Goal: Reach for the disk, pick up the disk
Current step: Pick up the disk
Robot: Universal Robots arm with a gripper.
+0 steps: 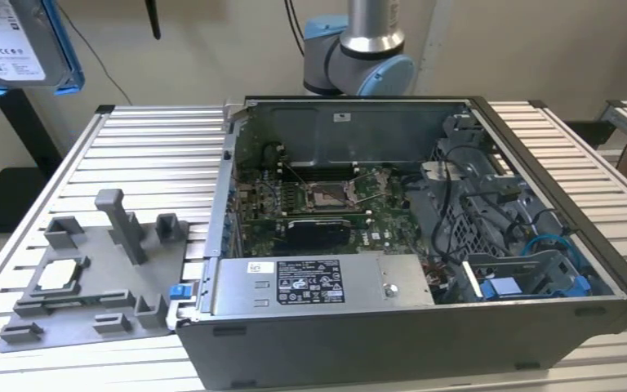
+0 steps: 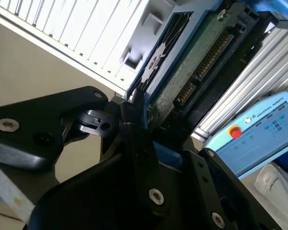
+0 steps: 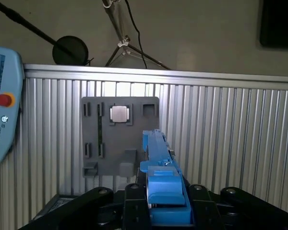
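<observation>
Pick-up step, judged complete: the hand [image 2: 143,114] was clamped on the disk [image 1: 14,41], held well above the gray tray [image 1: 128,282]; any next move called for a steady grip.

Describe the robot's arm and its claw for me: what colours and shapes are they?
The arm is a smooth silver-grey tube ending in rounded grey joints with a light blue cap. The gripper is matte black: flat, angular linkage bars pinned with small silver screws.

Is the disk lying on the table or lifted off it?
Lifted: the disk hangs above the table, its blue frame clamped between the jaws.
</observation>
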